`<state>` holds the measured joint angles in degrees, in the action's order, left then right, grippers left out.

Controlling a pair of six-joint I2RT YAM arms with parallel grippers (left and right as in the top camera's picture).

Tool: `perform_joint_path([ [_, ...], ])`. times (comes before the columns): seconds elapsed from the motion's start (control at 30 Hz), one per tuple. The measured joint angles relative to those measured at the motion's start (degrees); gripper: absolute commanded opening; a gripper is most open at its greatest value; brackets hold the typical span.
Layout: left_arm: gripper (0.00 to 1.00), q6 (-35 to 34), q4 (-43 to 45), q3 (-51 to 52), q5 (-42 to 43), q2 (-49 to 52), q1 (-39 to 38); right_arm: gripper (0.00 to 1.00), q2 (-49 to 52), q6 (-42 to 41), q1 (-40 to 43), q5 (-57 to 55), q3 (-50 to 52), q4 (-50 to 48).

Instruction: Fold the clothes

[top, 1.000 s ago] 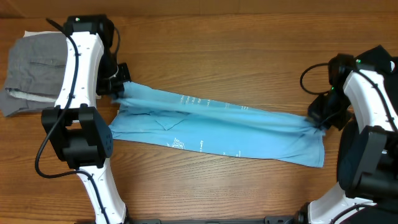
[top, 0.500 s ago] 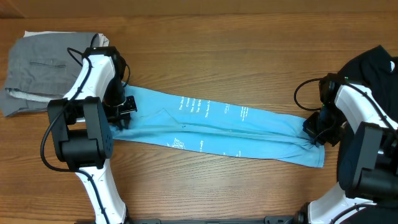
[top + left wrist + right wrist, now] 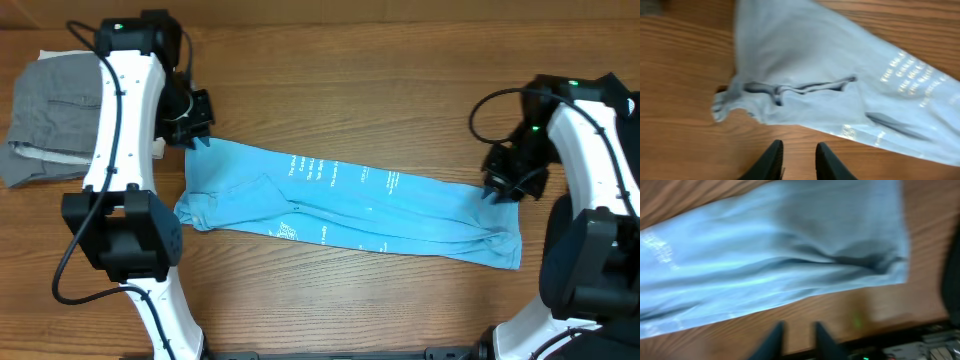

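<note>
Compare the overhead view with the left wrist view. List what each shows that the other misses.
Overhead only: the grey trousers on the table's left side, and the right gripper by the T-shirt's far end. Left wrist only: the left gripper seen open and empty, over bare wood beside the shirt. Both: the light blue shirt lying on the wooden table.

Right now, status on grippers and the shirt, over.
Left gripper open, empty, by the T-shirt, left end. Right gripper open, empty, by its right end. T-shirt flat, a long folded strip. Grey trousers far left, clear of it.
</note>
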<state>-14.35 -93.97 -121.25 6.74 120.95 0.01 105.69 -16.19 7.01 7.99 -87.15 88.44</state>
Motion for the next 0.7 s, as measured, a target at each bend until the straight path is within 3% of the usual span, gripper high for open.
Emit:
perform_joint_path([
  [0.2, 0.04, 1.2, 13.1, 13.4, 1.6, 0.0, -6.5, 0.04, -0.1, -2.0, -4.5, -2.5, 9.0, -9.4],
  [0.4, 0.04, 1.2, 23.8, 27.5, 0.6, 0.1, -6.3, 0.04, -0.2, -6.2, -4.0, -5.8, 17.9, -18.3],
  [0.57, 0.04, 1.2, 26.0, 33.0, -2.9, 0.1, -6.3, 0.04, -0.2, -9.7, -4.0, -7.1, 23.1, -19.2],
  [0.7, 0.04, 1.2, 27.3, 33.3, -4.3, 0.1, -5.8, 0.04, -1.7, -13.9, -4.0, -9.1, 29.4, -25.4],
])
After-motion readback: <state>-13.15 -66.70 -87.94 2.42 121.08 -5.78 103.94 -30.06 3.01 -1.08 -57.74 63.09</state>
